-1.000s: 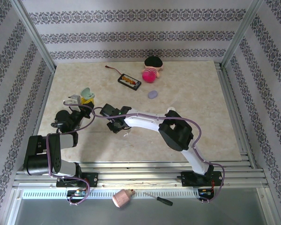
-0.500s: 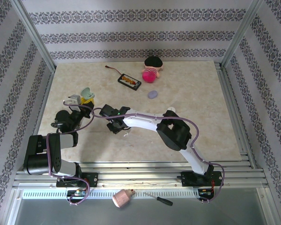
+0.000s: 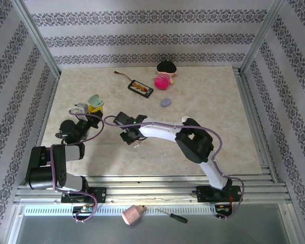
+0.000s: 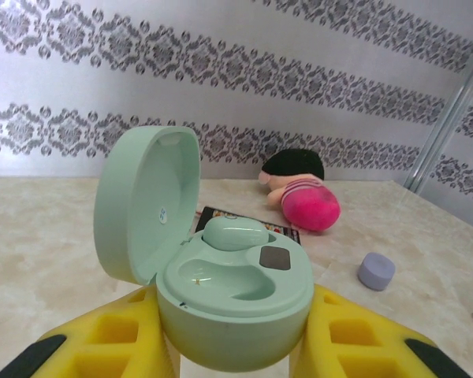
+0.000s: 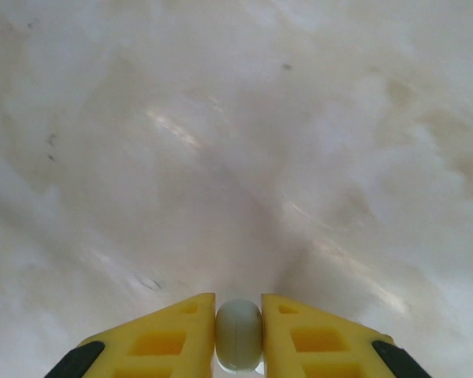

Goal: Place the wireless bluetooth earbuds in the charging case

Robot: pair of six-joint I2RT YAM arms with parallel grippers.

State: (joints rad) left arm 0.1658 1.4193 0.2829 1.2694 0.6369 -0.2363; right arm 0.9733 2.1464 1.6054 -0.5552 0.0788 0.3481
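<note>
Now the job sits at the carry stage. The right gripper (image 5: 238,346) has its yellow fingers (image 5: 165,335) closed on a tiny pale, rounded plastic earbud (image 5: 239,327), pinched by its sides with the marbled beige tabletop (image 3: 218,127) beneath. I cannot tell how far the bud is clear of the surface. From above, that gripper (image 3: 130,135) hangs left of the tabletop's centre, toward the near edge.

The left gripper (image 3: 89,108), close to the left edge of the tabletop, clamps the mint-green pebble-shaped charging case (image 4: 229,295) by its base and holds it upright with the lid (image 4: 146,205) hinged open to the left. One mint-green earbud (image 4: 234,233) is seated in the far socket; the near socket (image 4: 221,279) shows bare. So by my reading one bud is home and the pinched one is the second.

The next move calls for the right arm to swing left and toward the case, then lower the bud into that bare near socket. Alignment is the hard part: the socket is shaped, so the bud likely must arrive turned to match or it will perch on the rim. The open lid stands beside the approach path and should be avoided.

A small lavender pebble-shaped case (image 3: 165,102) lies past the centre, and a pink plush doll with a black cap (image 3: 164,76) rests by the far edge.
</note>
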